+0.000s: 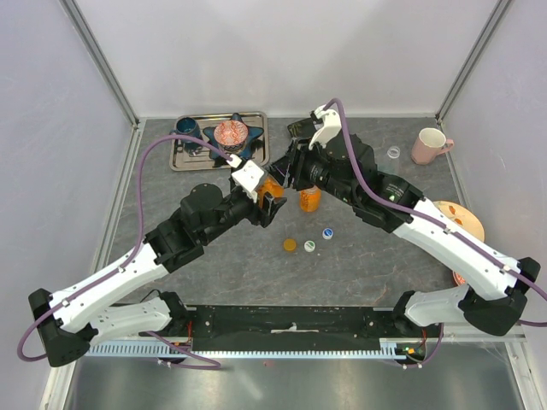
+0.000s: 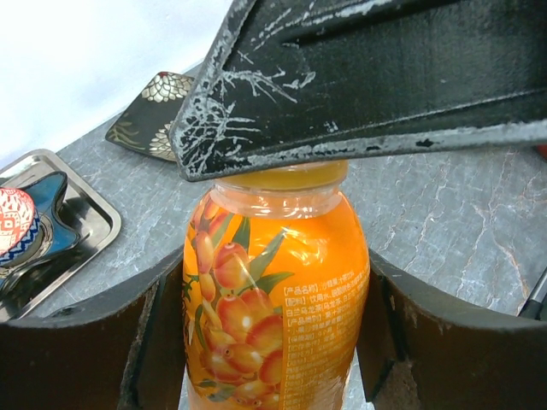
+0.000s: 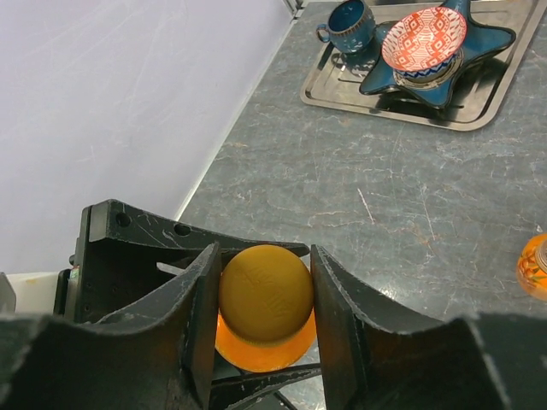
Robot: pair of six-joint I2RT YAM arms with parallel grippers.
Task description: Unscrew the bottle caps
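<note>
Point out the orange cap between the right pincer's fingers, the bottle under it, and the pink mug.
orange cap [image 3: 265, 290], right wrist view, middle of its top.
bottle [image 2: 273, 316], left wrist view, on its printed label.
pink mug [image 1: 429, 144], top view, its open top.

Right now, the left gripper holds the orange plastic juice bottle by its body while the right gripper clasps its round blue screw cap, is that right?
Not quite: the round screw cap is orange, not blue, as the right wrist view shows. The rest stands: the left gripper holds the orange plastic juice bottle by its body and the right gripper clasps that cap.
</note>
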